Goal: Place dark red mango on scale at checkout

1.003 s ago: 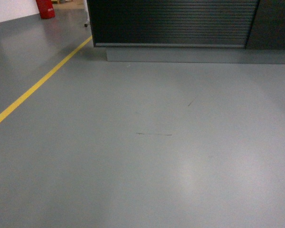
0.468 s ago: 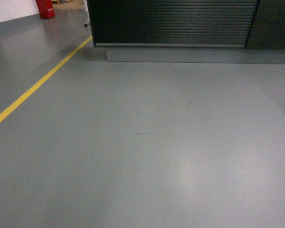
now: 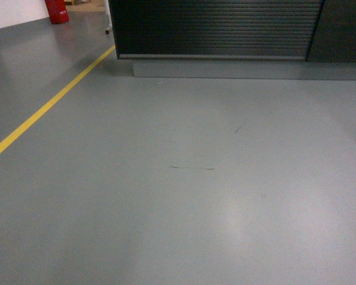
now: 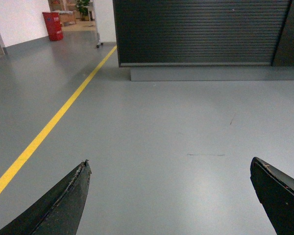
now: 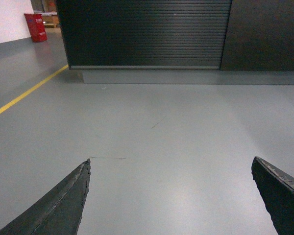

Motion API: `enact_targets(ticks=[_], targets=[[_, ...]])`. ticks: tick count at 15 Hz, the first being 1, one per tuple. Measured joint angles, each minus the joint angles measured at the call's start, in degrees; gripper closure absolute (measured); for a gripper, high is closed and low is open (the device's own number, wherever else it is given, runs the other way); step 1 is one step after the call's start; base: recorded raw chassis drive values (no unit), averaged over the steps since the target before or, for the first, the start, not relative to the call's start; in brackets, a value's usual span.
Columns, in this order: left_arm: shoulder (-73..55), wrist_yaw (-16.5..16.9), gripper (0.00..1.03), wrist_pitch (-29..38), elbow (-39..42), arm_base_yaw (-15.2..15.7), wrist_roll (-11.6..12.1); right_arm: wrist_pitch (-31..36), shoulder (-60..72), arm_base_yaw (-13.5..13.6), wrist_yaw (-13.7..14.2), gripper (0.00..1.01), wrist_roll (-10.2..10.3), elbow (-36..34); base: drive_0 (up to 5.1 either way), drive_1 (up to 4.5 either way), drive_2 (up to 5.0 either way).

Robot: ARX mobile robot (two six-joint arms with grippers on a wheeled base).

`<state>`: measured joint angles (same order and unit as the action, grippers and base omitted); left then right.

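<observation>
The checkout (image 3: 216, 28) stands at the far side of the grey floor (image 3: 184, 196), seen only from the front: a black, horizontally ribbed face on a low grey base, with a plain dark panel adjoining it on the right. Its top surface is out of every view, so neither the dark red mango nor the scale can be seen anywhere, and where they sit cannot be told.

A yellow line (image 3: 47, 107) runs diagonally across the floor from the near left toward the left corner of the checkout. A red bin (image 3: 57, 10) stands against a white wall in the far left corner of the room. Thin dark scuff marks (image 3: 192, 168) cross the middle of the floor.

In the left wrist view the left end effector (image 4: 170, 193) has its two black fingers spread wide, with only bare floor between them. In the right wrist view the right end effector (image 5: 171, 193) is likewise spread wide and holds nothing. Both point toward the checkout front, well apart from it.
</observation>
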<state>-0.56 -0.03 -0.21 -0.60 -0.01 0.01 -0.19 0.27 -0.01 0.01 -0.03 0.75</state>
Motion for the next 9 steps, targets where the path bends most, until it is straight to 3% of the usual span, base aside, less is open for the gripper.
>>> enact_targets(ticks=[9], targets=[[0.0,-0.04,0.05,0.02,0.02,0.0,0.0,0.0,0.0,0.0,0.0,0.03,0.0,0.0,-0.1,3.58,-3.7]])
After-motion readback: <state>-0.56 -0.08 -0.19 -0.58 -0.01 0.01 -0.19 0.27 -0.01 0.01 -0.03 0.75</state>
